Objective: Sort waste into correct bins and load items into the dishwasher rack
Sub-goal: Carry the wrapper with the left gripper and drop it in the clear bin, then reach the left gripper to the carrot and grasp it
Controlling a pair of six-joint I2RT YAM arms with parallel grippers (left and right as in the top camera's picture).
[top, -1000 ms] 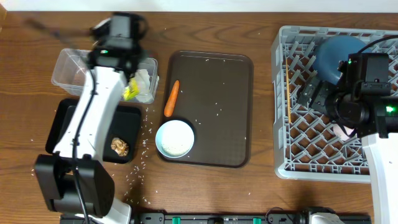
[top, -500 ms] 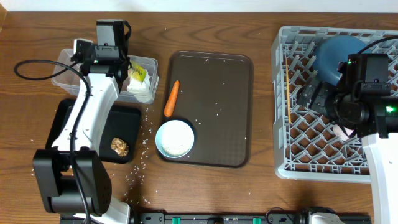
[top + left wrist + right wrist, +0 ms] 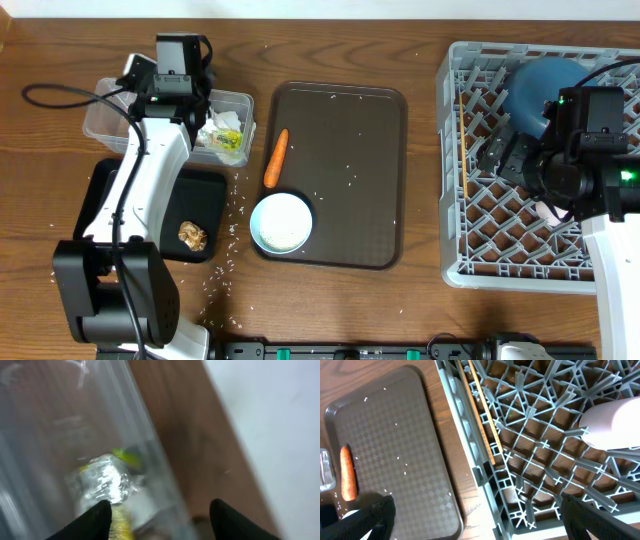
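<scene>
My left gripper point(image 3: 203, 108) hangs open over the clear tub point(image 3: 105, 112). The yellow-green wrapper point(image 3: 229, 140) lies loose in the tub beside the crumpled tissue point(image 3: 212, 133). In the left wrist view the wrapper point(image 3: 107, 480) sits below my parted fingertips point(image 3: 95, 520). The carrot point(image 3: 276, 158) and white bowl point(image 3: 281, 222) rest on the brown serving tray point(image 3: 350, 160). A brown lump point(image 3: 192, 235) lies in the black tray point(image 3: 140, 200). My right gripper point(image 3: 505, 155) is open over the grey rack point(image 3: 480, 260), which holds the blue dish point(image 3: 545, 88), pink cup point(image 3: 615, 422) and chopsticks point(image 3: 480, 415).
Rice grains point(image 3: 235, 215) are scattered over the table between the black tray and the serving tray, and across the serving tray itself. The rack's left wall point(image 3: 470, 460) stands between the right gripper and the serving tray point(image 3: 385, 450).
My left gripper has opened and the wrapper has dropped from it into the clear tub. The right arm has not moved.
</scene>
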